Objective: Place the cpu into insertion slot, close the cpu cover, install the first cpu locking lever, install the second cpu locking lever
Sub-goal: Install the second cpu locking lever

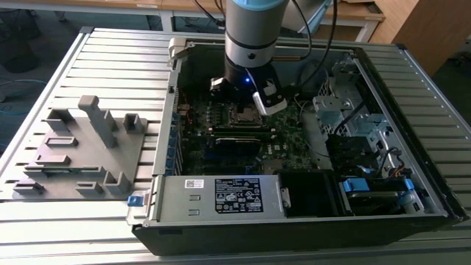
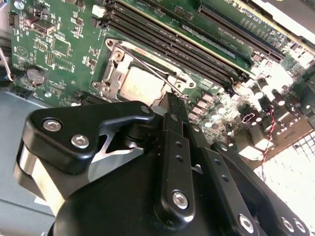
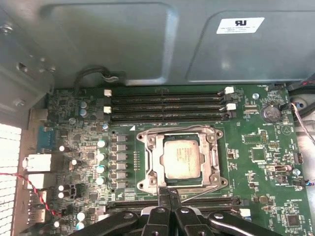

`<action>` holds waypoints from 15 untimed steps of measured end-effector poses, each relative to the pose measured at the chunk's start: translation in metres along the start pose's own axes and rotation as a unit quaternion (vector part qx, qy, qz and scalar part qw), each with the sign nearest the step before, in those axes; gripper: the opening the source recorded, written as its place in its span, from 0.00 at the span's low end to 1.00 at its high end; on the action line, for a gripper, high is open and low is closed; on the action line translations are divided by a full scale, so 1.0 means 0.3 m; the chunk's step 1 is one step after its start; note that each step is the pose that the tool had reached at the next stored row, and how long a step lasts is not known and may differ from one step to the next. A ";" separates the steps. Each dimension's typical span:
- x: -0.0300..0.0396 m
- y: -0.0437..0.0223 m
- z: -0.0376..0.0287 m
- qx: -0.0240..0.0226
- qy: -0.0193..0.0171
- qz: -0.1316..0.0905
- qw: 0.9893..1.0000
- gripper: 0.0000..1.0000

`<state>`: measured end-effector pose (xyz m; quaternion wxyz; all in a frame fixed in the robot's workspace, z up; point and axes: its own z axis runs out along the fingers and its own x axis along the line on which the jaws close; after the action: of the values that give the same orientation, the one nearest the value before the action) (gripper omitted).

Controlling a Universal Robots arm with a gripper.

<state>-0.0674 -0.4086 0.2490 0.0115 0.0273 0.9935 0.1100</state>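
While your gripper (image 3: 169, 195) sits with its fingers pressed together, holding nothing, its tip rests at the near edge of the cpu cover (image 3: 181, 156), beside a thin wire locking lever (image 2: 156, 73). The cpu (image 3: 181, 158) already lies in the insertion slot (image 2: 140, 81) with the cover down around it, so judge this as lever work. Keep the tip on the wire itself, push it steadily down and sideways under its catch, and avoid sliding onto the chip's metal top. Beyond the socket run the long memory slots (image 3: 167, 105) on the motherboard (image 3: 268, 167). Farther back, the case wall (image 3: 147, 44) carries a white label (image 3: 239, 24) whose print I can't make out.
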 end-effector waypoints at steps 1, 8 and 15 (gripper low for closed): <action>-0.001 -0.002 0.002 0.000 0.000 0.000 1.000 0.11; -0.003 -0.024 0.022 0.000 0.000 0.002 1.000 0.11; 0.011 -0.038 0.053 0.000 -0.001 0.003 1.000 0.11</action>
<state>-0.0710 -0.4162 0.2309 0.0119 0.0305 0.9934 0.1098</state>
